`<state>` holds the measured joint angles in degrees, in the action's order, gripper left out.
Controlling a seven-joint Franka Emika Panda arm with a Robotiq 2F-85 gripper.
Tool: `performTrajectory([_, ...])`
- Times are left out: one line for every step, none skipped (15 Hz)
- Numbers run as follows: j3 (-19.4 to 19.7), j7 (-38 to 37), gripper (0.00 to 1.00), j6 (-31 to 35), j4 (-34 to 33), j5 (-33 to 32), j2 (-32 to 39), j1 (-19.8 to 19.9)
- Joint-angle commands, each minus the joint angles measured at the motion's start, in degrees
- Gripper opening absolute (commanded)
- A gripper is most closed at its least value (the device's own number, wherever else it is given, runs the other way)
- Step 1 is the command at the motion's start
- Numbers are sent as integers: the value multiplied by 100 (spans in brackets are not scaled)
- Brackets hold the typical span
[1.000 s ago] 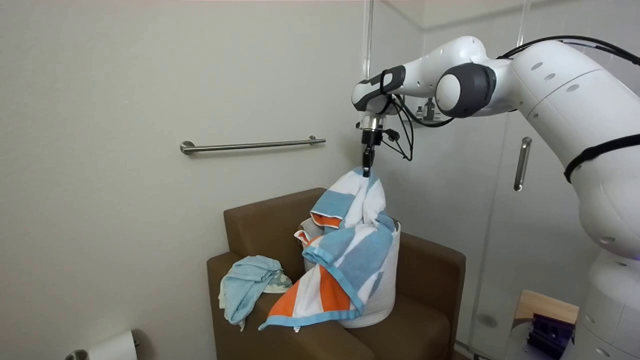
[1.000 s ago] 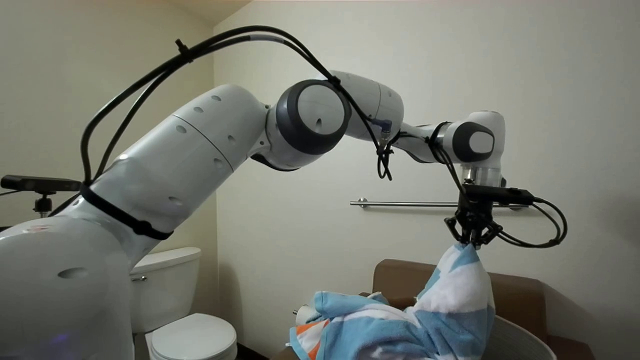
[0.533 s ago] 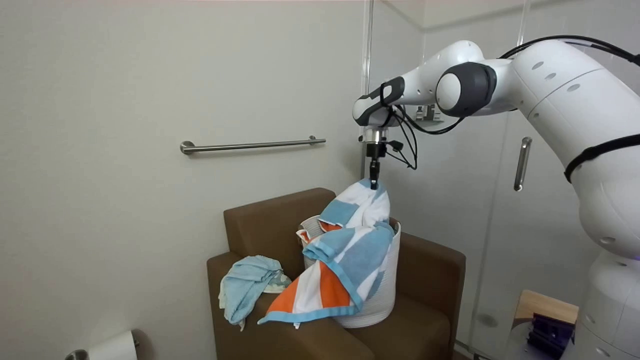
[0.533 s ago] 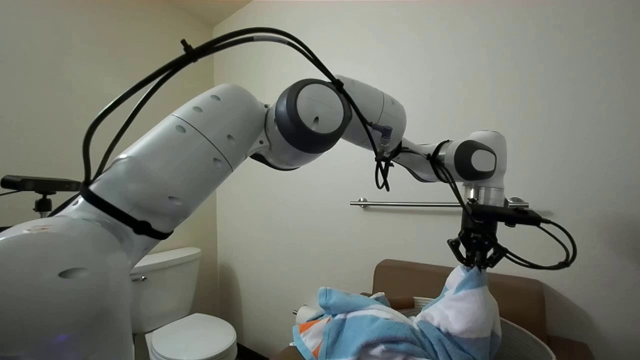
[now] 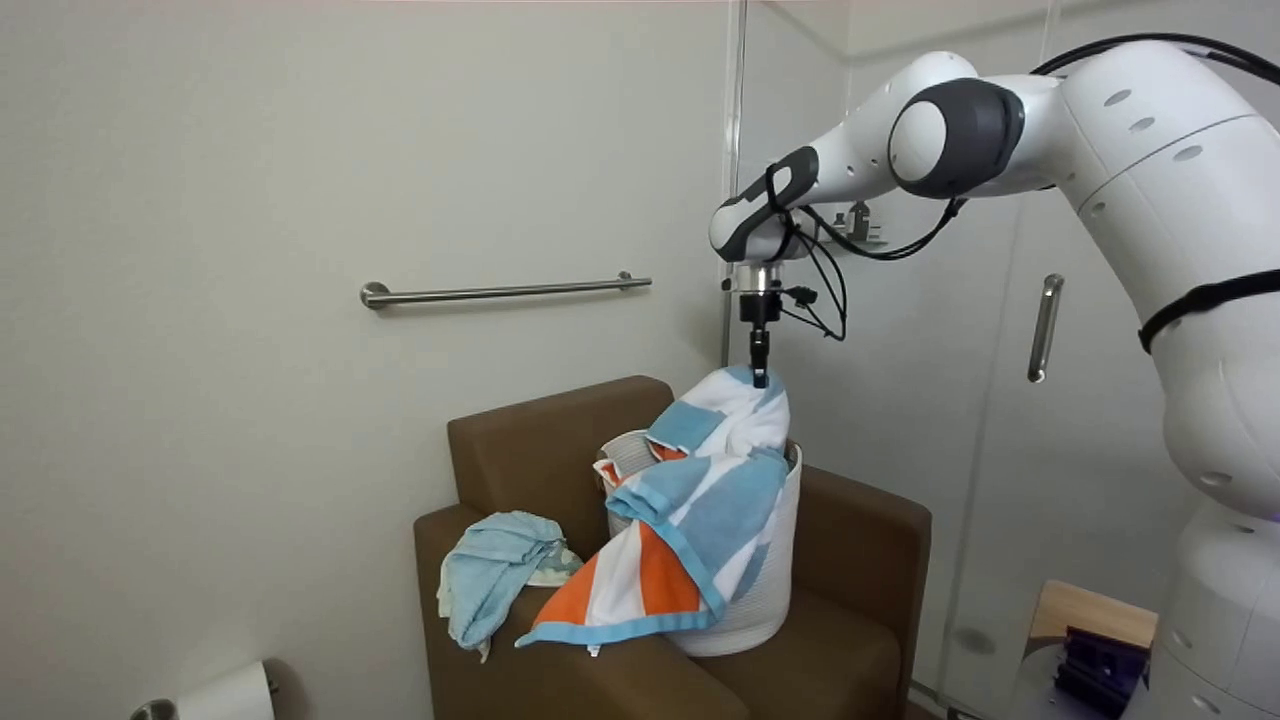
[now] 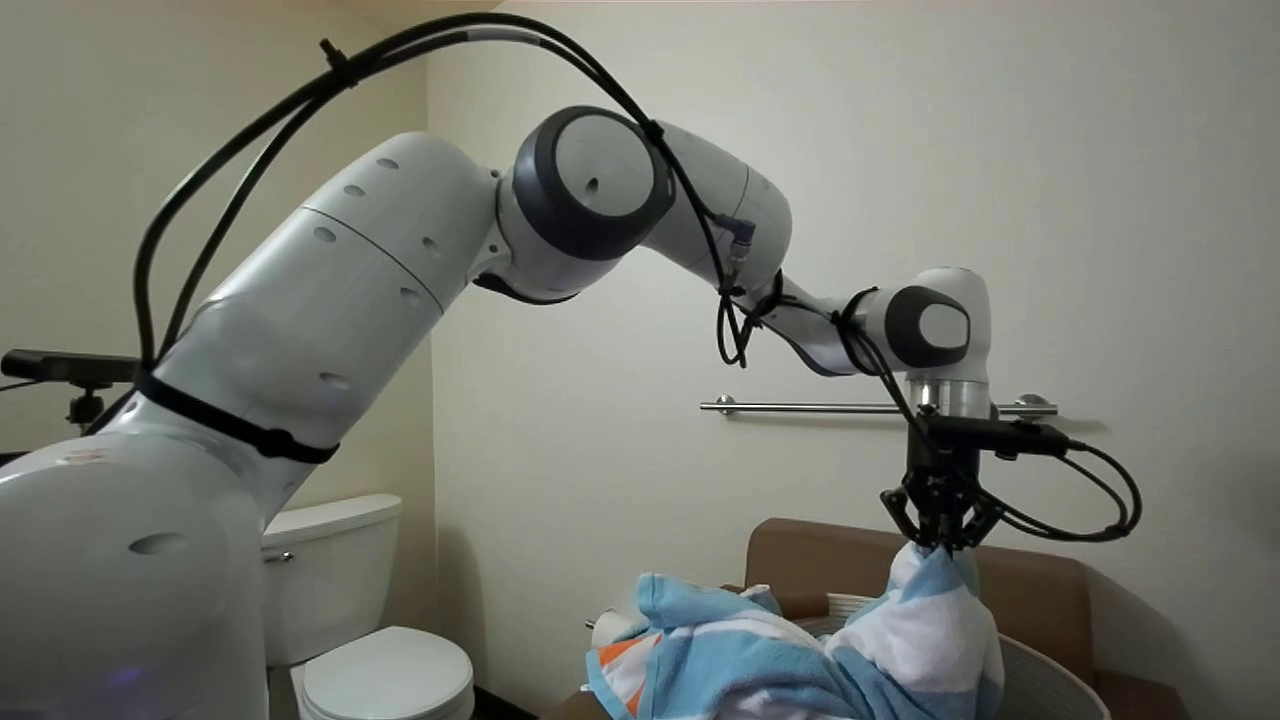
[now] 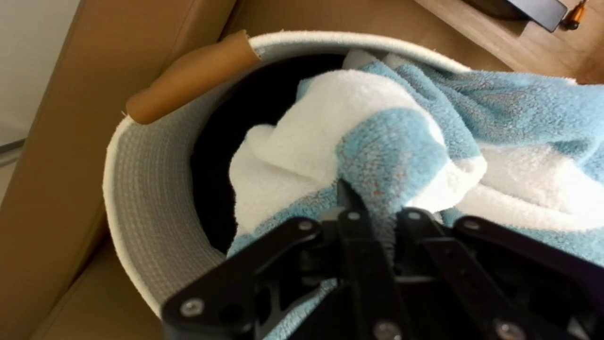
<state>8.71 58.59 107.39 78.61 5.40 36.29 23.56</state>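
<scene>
A blue, white and orange striped towel (image 5: 690, 500) drapes over a white woven basket (image 5: 770, 600), part of it hanging down the front. In both exterior views my gripper (image 6: 944, 546) points straight down, shut on the towel's raised peak. Seen from the wrist, a blue fold of the towel (image 7: 391, 151) is pinched between the dark fingers, and the gripper (image 7: 373, 208) hangs above the basket (image 7: 113, 179). The fingertips are mostly buried in cloth. Part of the basket's dark inside shows beside the towel.
The basket stands on a brown armchair (image 5: 860, 550). A light blue cloth (image 5: 500, 570) lies over the chair's arm. A metal bar (image 5: 510, 291) is fixed to the wall behind. A toilet (image 6: 390, 670) and a glass door with a handle (image 5: 1045, 328) are nearby.
The gripper has come down with the towel's peak, shifting slightly right in an exterior view. The towel's top sits lower over the basket. In the last half second the arm's elbow has risen.
</scene>
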Motion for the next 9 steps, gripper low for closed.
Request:
performTrajectory([-87, -26, 11, 40, 191, -120, -116, 33])
performTrajectory([-78, -23, 15, 80, 414, -174, -248, -10])
performTrajectory([-71, -21, 15, 93, 560, -190, -344, -36])
performTrajectory([-63, -20, 15, 101, 652, -193, -408, -53])
performTrajectory([-57, -20, 15, 104, 699, -192, -446, -58])
performTrajectory([-54, -20, 15, 105, 721, -192, -465, -58])
performTrajectory([-51, -20, 15, 107, 729, -192, -470, -58])
performTrajectory([-49, -20, 15, 109, 734, -192, -470, -58])
performTrajectory([-49, -20, 15, 111, 737, -192, -470, -58])
